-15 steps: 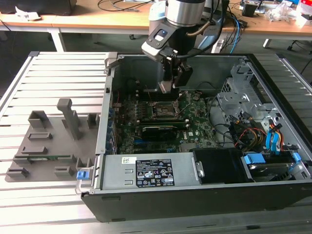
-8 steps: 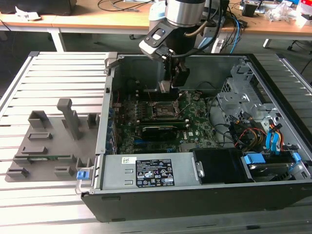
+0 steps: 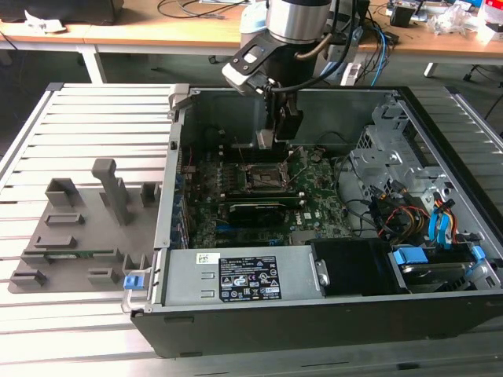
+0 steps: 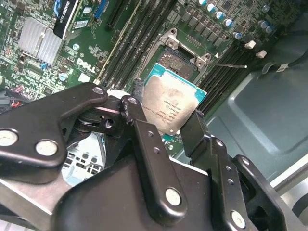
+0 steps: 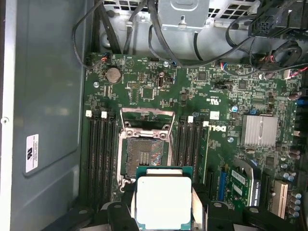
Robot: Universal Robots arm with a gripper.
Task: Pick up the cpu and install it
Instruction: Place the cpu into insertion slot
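The cpu (image 5: 163, 202) – a small flat square chip with a silvery-white metal top and a green rim – is sitting pinched between the 2 black fingers of the gripper (image 5: 162, 206), which are pressing on opposite edges of it, open no wider than the chip. In both wrist views it is hanging in the air above the board, not seated, its top facing the cameras. In the first wrist view it is overlapping one edge of the black square socket frame (image 5: 144, 154), whose metal latch plate is standing lifted, leaving the contacts bare. Black memory slots (image 5: 101, 144) are flanking the socket on the green motherboard (image 5: 159, 86), with a ribbed silver heatsink (image 5: 260, 131) further off. In the exterior view the arm is reaching down into the open dark computer case (image 3: 440, 102) – beside it, on the exterior view's left, a grey moulded fixture tray (image 3: 71, 236) is lying on the slatted metal table (image 3: 94, 118).
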